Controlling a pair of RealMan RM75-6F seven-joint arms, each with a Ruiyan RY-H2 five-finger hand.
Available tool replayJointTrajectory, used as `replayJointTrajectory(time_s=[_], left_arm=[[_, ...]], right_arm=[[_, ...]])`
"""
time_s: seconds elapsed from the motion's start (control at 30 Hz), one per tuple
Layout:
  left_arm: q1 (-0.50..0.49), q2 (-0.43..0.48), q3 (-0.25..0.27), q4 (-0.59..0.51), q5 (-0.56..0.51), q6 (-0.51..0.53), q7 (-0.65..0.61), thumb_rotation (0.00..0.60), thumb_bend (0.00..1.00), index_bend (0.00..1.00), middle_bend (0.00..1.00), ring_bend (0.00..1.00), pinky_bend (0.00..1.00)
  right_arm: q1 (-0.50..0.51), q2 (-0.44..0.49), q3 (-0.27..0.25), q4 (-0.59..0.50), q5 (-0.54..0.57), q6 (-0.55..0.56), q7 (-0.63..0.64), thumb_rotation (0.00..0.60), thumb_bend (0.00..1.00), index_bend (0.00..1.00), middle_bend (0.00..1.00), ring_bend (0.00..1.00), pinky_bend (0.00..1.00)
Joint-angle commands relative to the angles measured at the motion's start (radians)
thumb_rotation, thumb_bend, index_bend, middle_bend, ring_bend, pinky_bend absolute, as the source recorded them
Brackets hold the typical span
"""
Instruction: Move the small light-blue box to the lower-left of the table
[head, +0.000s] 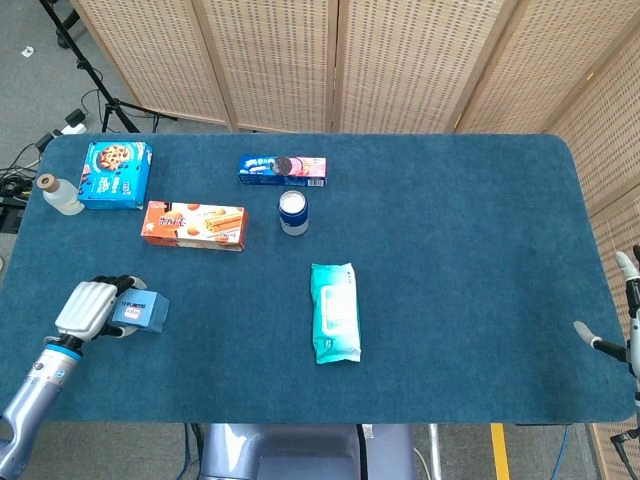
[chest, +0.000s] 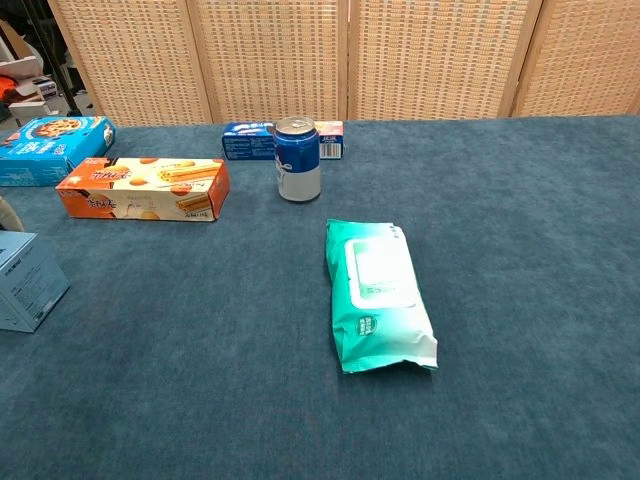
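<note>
The small light-blue box (head: 143, 313) sits on the blue table (head: 460, 250) near its left front corner; the chest view shows it at the left border (chest: 25, 280). My left hand (head: 85, 308) is at the box's left side and grips it, with fingers curled over its far edge. Only a fingertip (chest: 8, 212) of that hand shows in the chest view. My right hand (head: 622, 320) hangs past the table's right edge, fingers apart, holding nothing.
An orange biscuit box (head: 193, 224), a blue cookie box (head: 116, 173) and a bottle (head: 60, 194) lie behind the left hand. A blue can (head: 293, 212), an Oreo pack (head: 283, 169) and a teal wipes pack (head: 335, 312) occupy the middle.
</note>
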Motion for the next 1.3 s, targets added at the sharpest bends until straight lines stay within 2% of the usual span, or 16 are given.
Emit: replayJointTrajectory(time_s=[0.03, 0.13, 0.23, 0.37, 0.43, 0.6, 0.73, 0.77, 0.83, 0.87, 0.9, 0.97, 1.13, 1.3], left_arm=[[0.004, 0.048, 0.004, -0.047, 0.007, 0.000, -0.014, 0.600, 0.18, 0.45, 0.47, 0.42, 0.39], [-0.001, 0.118, 0.016, -0.114, 0.025, -0.013, -0.037, 0.600, 0.18, 0.45, 0.47, 0.43, 0.39], [-0.023, 0.204, 0.038, -0.189, 0.051, -0.065, -0.111, 0.600, 0.20, 0.48, 0.49, 0.44, 0.39], [-0.086, 0.326, 0.069, -0.273, 0.086, -0.189, -0.238, 0.600, 0.23, 0.49, 0.49, 0.45, 0.39], [-0.152, 0.401, 0.092, -0.322, 0.108, -0.312, -0.322, 0.600, 0.25, 0.50, 0.50, 0.46, 0.39], [-0.249, 0.460, 0.115, -0.344, 0.143, -0.474, -0.458, 0.600, 0.27, 0.51, 0.51, 0.47, 0.39], [-0.322, 0.445, 0.127, -0.311, 0.125, -0.626, -0.492, 0.600, 0.27, 0.51, 0.51, 0.46, 0.39], [-0.330, 0.438, 0.127, -0.302, 0.118, -0.647, -0.491, 0.600, 0.27, 0.50, 0.49, 0.44, 0.37], [-0.342, 0.410, 0.125, -0.276, 0.092, -0.685, -0.476, 0.600, 0.24, 0.37, 0.29, 0.25, 0.23], [-0.342, 0.398, 0.123, -0.269, 0.079, -0.693, -0.471, 0.600, 0.21, 0.22, 0.14, 0.12, 0.11], [-0.338, 0.385, 0.119, -0.266, 0.068, -0.687, -0.472, 0.600, 0.18, 0.09, 0.03, 0.02, 0.03], [-0.324, 0.369, 0.111, -0.257, 0.058, -0.657, -0.473, 0.600, 0.15, 0.00, 0.00, 0.00, 0.00], [-0.250, 0.338, 0.082, -0.225, 0.059, -0.480, -0.490, 0.600, 0.14, 0.00, 0.00, 0.00, 0.00], [-0.211, 0.351, 0.084, -0.208, 0.090, -0.381, -0.515, 0.600, 0.14, 0.00, 0.00, 0.00, 0.00]], right_arm=[[-0.001, 0.000, 0.000, 0.000, -0.001, 0.001, 0.000, 0.600, 0.00, 0.00, 0.00, 0.00, 0.00], [0.000, -0.001, -0.002, -0.001, -0.002, 0.000, -0.003, 0.600, 0.00, 0.00, 0.00, 0.00, 0.00], [0.001, -0.002, -0.003, -0.001, -0.004, -0.001, -0.007, 0.600, 0.00, 0.00, 0.00, 0.00, 0.00], [0.003, -0.004, -0.004, -0.002, -0.005, -0.003, -0.013, 0.600, 0.00, 0.00, 0.00, 0.00, 0.00], [0.004, -0.005, -0.005, -0.002, -0.006, -0.003, -0.019, 0.600, 0.00, 0.00, 0.00, 0.00, 0.00], [0.005, -0.008, -0.008, -0.005, -0.012, -0.002, -0.028, 0.600, 0.00, 0.00, 0.00, 0.00, 0.00], [0.006, -0.008, -0.008, -0.005, -0.010, -0.005, -0.031, 0.600, 0.00, 0.00, 0.00, 0.00, 0.00], [0.006, -0.008, -0.008, -0.005, -0.009, -0.005, -0.031, 0.600, 0.00, 0.00, 0.00, 0.00, 0.00], [0.006, -0.008, -0.008, -0.005, -0.009, -0.006, -0.030, 0.600, 0.00, 0.00, 0.00, 0.00, 0.00], [0.006, -0.008, -0.008, -0.005, -0.009, -0.006, -0.030, 0.600, 0.00, 0.00, 0.00, 0.00, 0.00], [0.006, -0.008, -0.009, -0.006, -0.010, -0.006, -0.029, 0.600, 0.00, 0.00, 0.00, 0.00, 0.00], [0.006, -0.008, -0.009, -0.006, -0.010, -0.005, -0.028, 0.600, 0.00, 0.00, 0.00, 0.00, 0.00], [0.003, -0.005, -0.009, -0.008, -0.012, -0.001, -0.022, 0.600, 0.00, 0.00, 0.00, 0.00, 0.00], [0.002, -0.003, -0.010, -0.009, -0.014, 0.003, -0.017, 0.600, 0.00, 0.00, 0.00, 0.00, 0.00]])
